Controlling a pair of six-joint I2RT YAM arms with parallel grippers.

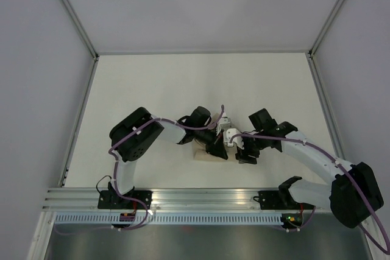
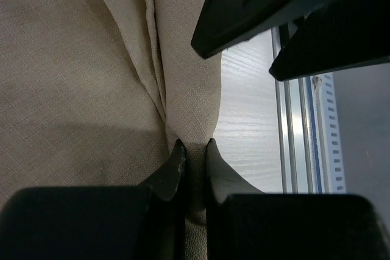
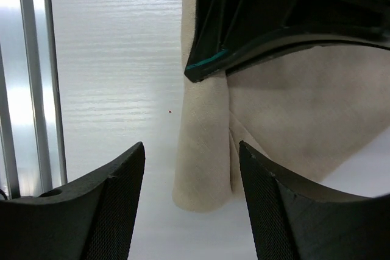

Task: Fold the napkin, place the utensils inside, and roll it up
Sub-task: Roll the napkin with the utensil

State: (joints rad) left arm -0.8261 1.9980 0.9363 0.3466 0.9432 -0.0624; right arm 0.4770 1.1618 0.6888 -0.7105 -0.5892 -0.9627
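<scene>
The beige napkin (image 1: 203, 154) lies mid-table, mostly hidden under both grippers. In the left wrist view the napkin (image 2: 79, 77) is folded, with a rolled edge along its near side. My left gripper (image 2: 194, 149) is shut on that roll; in the top view the left gripper (image 1: 217, 149) sits over the cloth. My right gripper (image 3: 192, 165) is open, its fingers (image 3: 116, 205) straddling the roll's end (image 3: 204, 150) without touching it; in the top view the right gripper (image 1: 242, 151) is just right of the left one. The utensils are hidden.
The aluminium rail (image 1: 201, 198) runs along the near table edge and also shows in the left wrist view (image 2: 298, 132) and the right wrist view (image 3: 36, 89). Frame posts (image 1: 79, 120) and grey walls bound the white table (image 1: 183, 83).
</scene>
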